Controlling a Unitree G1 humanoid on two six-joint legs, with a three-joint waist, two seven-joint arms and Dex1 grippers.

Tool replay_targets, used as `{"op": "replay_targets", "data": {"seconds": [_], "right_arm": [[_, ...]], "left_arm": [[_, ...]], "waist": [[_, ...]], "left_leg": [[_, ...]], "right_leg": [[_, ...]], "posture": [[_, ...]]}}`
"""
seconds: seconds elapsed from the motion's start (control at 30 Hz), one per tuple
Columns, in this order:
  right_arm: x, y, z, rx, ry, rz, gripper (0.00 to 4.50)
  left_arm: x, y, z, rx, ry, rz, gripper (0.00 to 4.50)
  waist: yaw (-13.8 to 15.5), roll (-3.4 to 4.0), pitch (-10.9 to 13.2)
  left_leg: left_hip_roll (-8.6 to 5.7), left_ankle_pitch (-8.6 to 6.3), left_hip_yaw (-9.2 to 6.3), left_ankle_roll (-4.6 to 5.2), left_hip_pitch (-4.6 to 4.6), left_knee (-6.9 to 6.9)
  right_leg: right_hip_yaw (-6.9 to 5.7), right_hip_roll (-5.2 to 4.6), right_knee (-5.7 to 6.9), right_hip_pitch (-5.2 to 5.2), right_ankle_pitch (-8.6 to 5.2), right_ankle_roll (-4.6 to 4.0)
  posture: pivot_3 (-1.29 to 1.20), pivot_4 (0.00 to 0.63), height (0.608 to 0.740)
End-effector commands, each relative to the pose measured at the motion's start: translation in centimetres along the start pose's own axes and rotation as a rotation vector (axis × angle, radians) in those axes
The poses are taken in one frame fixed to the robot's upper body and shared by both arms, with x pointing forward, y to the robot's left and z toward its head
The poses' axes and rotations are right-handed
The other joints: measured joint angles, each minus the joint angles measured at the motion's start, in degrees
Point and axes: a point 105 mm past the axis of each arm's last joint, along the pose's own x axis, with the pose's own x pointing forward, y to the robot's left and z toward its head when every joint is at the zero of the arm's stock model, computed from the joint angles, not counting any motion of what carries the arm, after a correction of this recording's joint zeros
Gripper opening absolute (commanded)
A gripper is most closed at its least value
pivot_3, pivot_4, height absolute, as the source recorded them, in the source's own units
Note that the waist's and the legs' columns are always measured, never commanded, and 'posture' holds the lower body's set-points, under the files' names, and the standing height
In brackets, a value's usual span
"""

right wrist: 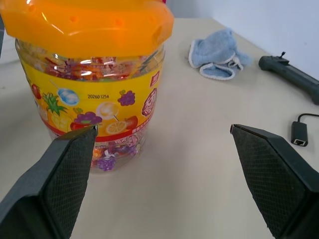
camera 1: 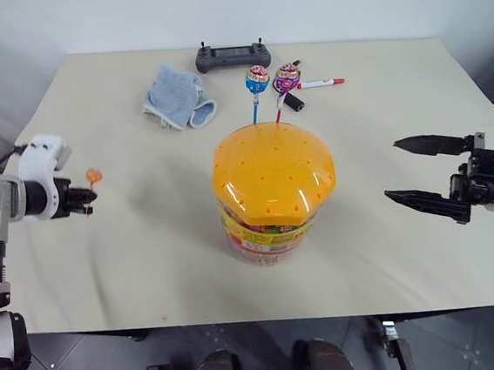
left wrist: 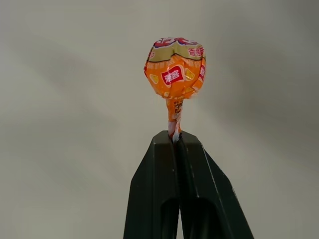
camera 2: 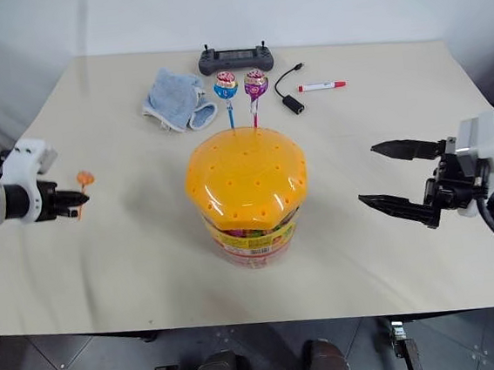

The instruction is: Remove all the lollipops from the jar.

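My left gripper [camera 1: 91, 196], jaws clamped on the orange lollipop [camera 1: 94, 175], should release above the jar; right gripper [camera 1: 403, 170] jaws apart; blue lollipop [camera 1: 257, 80] and purple lollipop [camera 1: 287, 78] still in mid-table jar [camera 1: 269, 191].

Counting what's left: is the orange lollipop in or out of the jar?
Out: the left gripper pinches the orange lollipop far from the jar.

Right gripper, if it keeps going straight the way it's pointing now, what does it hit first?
Most likely the jar. The right gripper is open and aimed across the table toward it, with bare tabletop between; its exact line past the jar's side is hard to judge.
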Motion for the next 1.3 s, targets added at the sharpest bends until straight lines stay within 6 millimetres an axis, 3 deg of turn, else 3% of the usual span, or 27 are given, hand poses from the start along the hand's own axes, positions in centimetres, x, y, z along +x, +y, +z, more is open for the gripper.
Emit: {"op": "replay_targets", "data": {"seconds": [0.03, 0.13, 0.33, 0.43, 0.53, 0.63, 0.8, 0.97, 1.3], "right_arm": [[0.2, -0.3, 0.6, -0.042, -0.018, 0.007, 4.50], [0.4, -0.5, 0.6, -0.048, -0.018, 0.014, 4.50], [0.4, -0.7, 0.7, -0.055, -0.010, 0.011, 4.50], [0.1, -0.8, 0.9, -0.064, -0.010, -0.002, 4.50], [-0.3, -0.7, 1.3, -0.068, -0.029, -0.014, 4.50], [-0.4, -0.5, 1.6, -0.074, -0.050, -0.014, 4.50], [-0.9, -0.6, 2.1, -0.084, -0.051, -0.056, 4.50], [-1.4, 0.1, 2.2, -0.088, -0.055, -0.083, 4.50], [-2.6, 1.3, 2.6, -0.091, -0.039, -0.156, 4.50]], "left_arm": [[-0.5, 1.1, -0.3, -0.002, 0.015, 0.069, 0.96], [-0.8, 0.4, 0.1, 0.011, 0.003, 0.045, 1.86], [-3.3, -2.2, 3.2, 0.095, -0.100, -0.060, 3.59], [-5.2, -5.9, 6.0, 0.196, -0.225, -0.231, 4.49], [-6.7, -9.8, 8.7, 0.363, -0.419, -0.431, 4.49], [-7.3, -11.8, 9.8, 0.460, -0.536, -0.560, 4.49], [-10.8, -18.2, 11.9, 0.657, -0.956, -1.058, 4.49], [-10.0, -20.3, 12.8, 0.714, -1.001, -1.204, 4.49], [-8.7, -23.3, 14.3, 0.766, -0.971, -1.314, 4.49]], "waist": [[0.00, 0.00, 0.00], [0.05, 0.00, 0.00], [0.03, 0.00, 0.00], [0.14, 0.00, 0.00], [0.12, 0.00, 0.00], [0.01, 0.06, -0.03], [0.19, 0.04, -0.02], [0.03, 0.05, -0.02], [0.17, 0.04, -0.02]], "left_leg": [[0.00, 0.00, 0.01, 0.00, 0.00, 0.00], [0.00, 0.00, 0.02, 0.00, 0.00, 0.00], [0.00, 0.00, 0.01, 0.00, 0.00, 0.00], [0.00, 0.00, 0.01, 0.00, -0.01, 0.00], [-0.01, 0.00, 0.01, 0.00, -0.03, 0.02], [0.00, 0.00, 0.03, 0.00, -0.01, 0.01], [0.02, 0.00, 0.02, 0.00, -0.15, 0.26], [0.01, -0.02, 0.04, 0.03, -0.16, 0.27], [-0.02, -0.03, 0.03, 0.06, -0.16, 0.29]], "right_leg": [[0.00, 0.00, 0.00, 0.00, 0.00, 0.00], [0.00, 0.00, 0.00, 0.00, 0.00, 0.00], [0.00, 0.00, 0.00, -0.01, 0.00, 0.00], [0.00, -0.01, 0.00, -0.01, 0.00, 0.00], [0.01, -0.02, 0.00, 0.00, 0.00, 0.00], [0.00, -0.02, 0.01, -0.01, 0.00, 0.00], [-0.06, -0.01, 0.03, -0.03, 0.00, 0.00], [-0.09, -0.01, 0.05, -0.03, 0.00, 0.01], [-0.08, -0.01, 0.04, -0.02, 0.01, 0.03]], "posture": [[0.00, 0.150, 0.740], [0.00, 0.150, 0.740], [0.00, 0.150, 0.740], [0.00, 0.150, 0.740], [0.00, 0.150, 0.740], [0.00, 0.150, 0.740], [0.00, 0.150, 0.740], [0.00, 0.150, 0.740], [0.00, 0.150, 0.740]]}}
